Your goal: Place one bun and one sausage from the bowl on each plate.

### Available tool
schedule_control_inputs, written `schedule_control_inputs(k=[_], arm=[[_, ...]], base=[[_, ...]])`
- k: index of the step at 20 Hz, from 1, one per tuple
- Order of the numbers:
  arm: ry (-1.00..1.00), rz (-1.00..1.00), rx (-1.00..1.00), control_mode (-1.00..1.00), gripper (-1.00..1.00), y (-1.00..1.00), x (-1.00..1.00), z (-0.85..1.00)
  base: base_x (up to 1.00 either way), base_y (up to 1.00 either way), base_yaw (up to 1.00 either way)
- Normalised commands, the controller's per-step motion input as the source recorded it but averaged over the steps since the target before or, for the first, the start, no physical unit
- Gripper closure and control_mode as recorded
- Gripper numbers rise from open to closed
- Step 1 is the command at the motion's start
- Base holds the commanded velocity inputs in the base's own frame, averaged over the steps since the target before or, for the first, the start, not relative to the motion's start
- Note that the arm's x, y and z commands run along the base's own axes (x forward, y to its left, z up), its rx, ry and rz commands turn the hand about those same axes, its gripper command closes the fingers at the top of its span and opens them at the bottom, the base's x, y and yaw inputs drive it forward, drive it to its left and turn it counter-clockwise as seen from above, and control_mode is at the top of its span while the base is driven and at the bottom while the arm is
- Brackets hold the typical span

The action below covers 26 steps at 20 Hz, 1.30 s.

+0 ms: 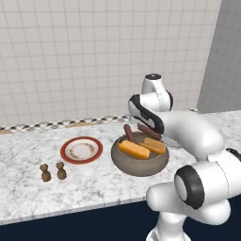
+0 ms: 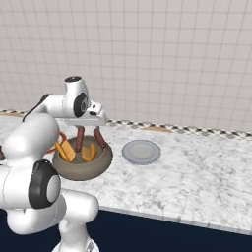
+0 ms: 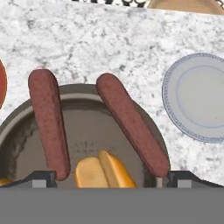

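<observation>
With both buns (image 1: 141, 148) and both sausages (image 3: 131, 122) lying in the bowl (image 1: 140, 165) (plates bare), the end effector (image 3: 109, 177) hovers wide apart above them, apparently needing to descend onto one.

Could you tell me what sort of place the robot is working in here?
It looks like a kitchen, a rendered one: a marble-patterned counter against a tiled wall, with plates, two small shakers and a bowl of buns and sausages on it.
</observation>
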Motion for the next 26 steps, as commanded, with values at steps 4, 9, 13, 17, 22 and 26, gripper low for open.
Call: schedule_control_inputs(k=[4, 9, 13, 17, 22, 26], arm=[[0.00, 0.00, 0.00, -1.00, -1.00, -0.23, 0.30, -0.36], [0.00, 0.00, -0.02, -1.00, -1.00, -0.11, 0.20, -0.43], [0.00, 0.00, -0.01, -1.00, -1.00, -0.12, 0.18, -0.24], [0.00, 0.02, 0.00, -1.00, -1.00, -0.06, 0.04, -0.28], [0.00, 0.03, 0.00, -1.00, -1.00, 0.00, 0.00, -0.25], [0.00, 0.02, 0.00, -1.00, 1.00, -0.08, 0.00, -0.10]], base=[[0.00, 0.00, 0.00], [0.00, 0.00, 0.00], [0.00, 0.00, 0.00], [0.00, 0.00, 0.00], [0.00, 0.00, 0.00], [0.00, 0.00, 0.00]])
